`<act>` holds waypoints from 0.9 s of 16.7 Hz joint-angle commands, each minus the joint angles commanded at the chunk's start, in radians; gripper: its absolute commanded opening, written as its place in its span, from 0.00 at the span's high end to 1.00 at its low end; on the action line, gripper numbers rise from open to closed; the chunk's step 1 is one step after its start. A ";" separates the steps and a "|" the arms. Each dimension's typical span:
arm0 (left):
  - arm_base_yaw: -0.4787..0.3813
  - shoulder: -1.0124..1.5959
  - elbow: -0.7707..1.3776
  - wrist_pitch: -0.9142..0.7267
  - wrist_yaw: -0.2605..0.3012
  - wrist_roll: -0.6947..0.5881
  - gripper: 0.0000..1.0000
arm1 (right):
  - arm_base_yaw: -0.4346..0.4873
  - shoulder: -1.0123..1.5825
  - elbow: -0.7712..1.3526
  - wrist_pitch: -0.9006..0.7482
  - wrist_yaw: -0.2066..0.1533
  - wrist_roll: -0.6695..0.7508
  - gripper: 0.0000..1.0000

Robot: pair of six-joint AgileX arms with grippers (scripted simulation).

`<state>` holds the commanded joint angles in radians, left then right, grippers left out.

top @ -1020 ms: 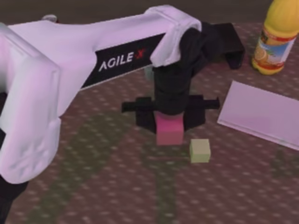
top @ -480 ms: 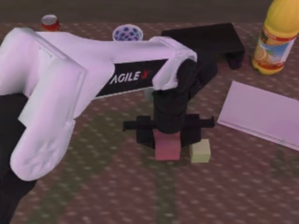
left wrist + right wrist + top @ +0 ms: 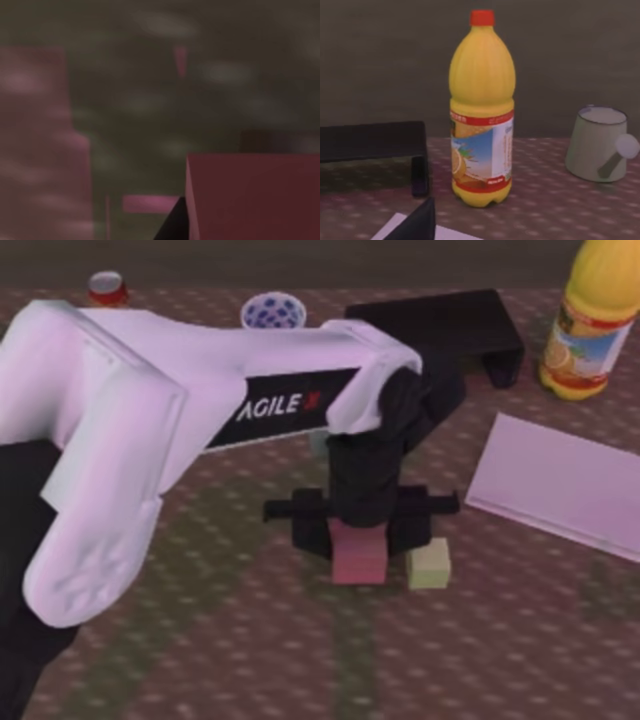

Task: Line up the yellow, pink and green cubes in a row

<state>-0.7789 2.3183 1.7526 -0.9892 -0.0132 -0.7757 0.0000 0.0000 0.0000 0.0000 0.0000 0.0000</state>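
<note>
Pink cube [image 3: 359,554] sits near counter [image 3: 250,660] centre, under the left gripper [image 3: 360,530], whose fingers appear clamped on it. Yellow cube [image 3: 428,564] rests just beside it at 3 o'clock. Yellow cube visible. Orange juice bottle [image 3: 594,315] stands at 2 o'clock; right gripper not seen from above, fingers cannot tell.

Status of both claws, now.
Left claw: over the pink cube, beside the yellow cube; closed on the pink cube.
Right claw: not in view.
</note>
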 joint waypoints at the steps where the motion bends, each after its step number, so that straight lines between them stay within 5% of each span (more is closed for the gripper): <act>1: 0.000 0.000 0.000 0.000 0.000 0.000 0.40 | 0.000 0.000 0.000 0.000 0.000 0.000 0.00; 6: 0.000 0.000 0.000 0.000 0.000 0.000 0.02 | 0.000 0.000 0.000 0.000 0.000 0.000 0.00; 15: 0.002 -0.001 0.000 0.000 0.000 0.000 0.00 | 0.000 0.000 0.000 0.000 0.000 0.000 0.00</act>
<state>-0.7771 2.3178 1.7527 -0.9894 -0.0133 -0.7756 0.0000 0.0000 0.0000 0.0000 0.0000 0.0000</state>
